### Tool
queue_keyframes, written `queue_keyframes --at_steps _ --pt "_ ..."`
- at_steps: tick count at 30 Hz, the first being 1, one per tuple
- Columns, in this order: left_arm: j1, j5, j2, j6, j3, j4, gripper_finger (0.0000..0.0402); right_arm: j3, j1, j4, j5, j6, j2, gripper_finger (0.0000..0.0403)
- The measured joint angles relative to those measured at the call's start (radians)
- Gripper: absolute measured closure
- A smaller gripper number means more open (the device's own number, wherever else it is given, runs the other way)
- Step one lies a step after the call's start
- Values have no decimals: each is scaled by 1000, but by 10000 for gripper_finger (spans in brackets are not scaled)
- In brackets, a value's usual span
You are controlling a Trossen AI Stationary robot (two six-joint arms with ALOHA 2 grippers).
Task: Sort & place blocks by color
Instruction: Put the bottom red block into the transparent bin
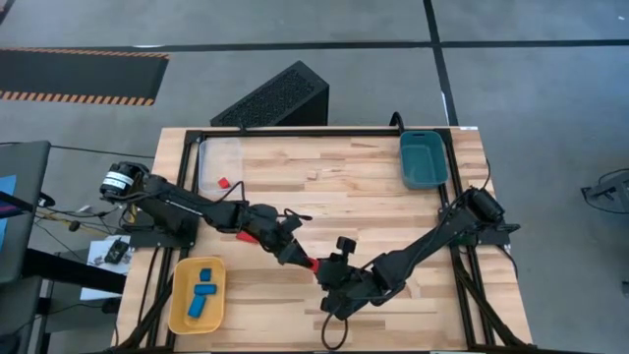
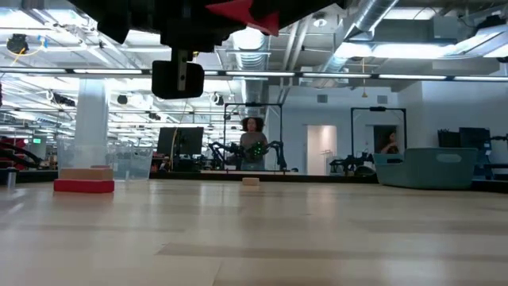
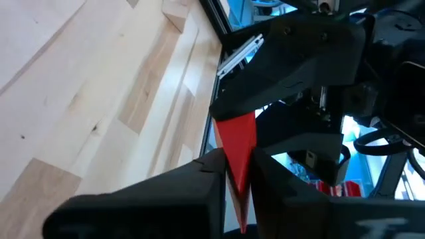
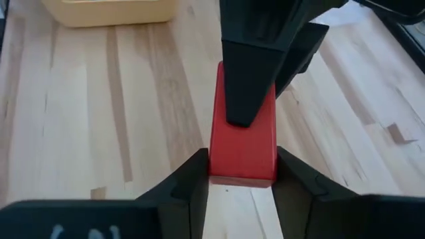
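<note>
Wooden table carries yellow tray, teal tray, clear tray.

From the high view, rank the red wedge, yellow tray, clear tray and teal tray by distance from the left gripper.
1. Red wedge, in the left gripper.
2. Yellow tray, front left.
3. Clear tray, back left; close to the yellow tray's distance.
4. Teal tray, back right.

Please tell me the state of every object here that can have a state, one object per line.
Red wedge block: off the table, gripped from both ends by both arms.
Left gripper: jaws shut on the wedge.
Right gripper: jaws shut on the wedge.
Yellow tray: holds blue blocks.
Clear tray: holds one small red block.
Teal tray: looks empty.
Pale wood block: lying loose on the table.
</note>
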Motion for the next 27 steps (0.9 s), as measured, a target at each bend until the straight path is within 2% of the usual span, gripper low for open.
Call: queue_keyframes --at_steps 4,9,12,16,20,24,27 --pt "37 27 0 37 0 -7 374 0 -12 -3 2 57 1 223" --pt "121 67 -3 105 3 -36 386 0 -30 -82 31 238 1 160" --pt "182 84 -33 167 3 -115 390 0 -43 -180 27 399 1 135" --pt "285 81 -125 298 3 -318 389 0 -52 -276 3 579 2 127" --pt "402 -41 -264 457 3 -596 389 0 -62 -296 4 630 2 127" --pt "525 -286 -417 576 3 -892 389 0 -80 -282 -10 631 2 127" --pt "619 -468 -516 638 3 -1044 388 0 -101 -269 -34 633 2 127"
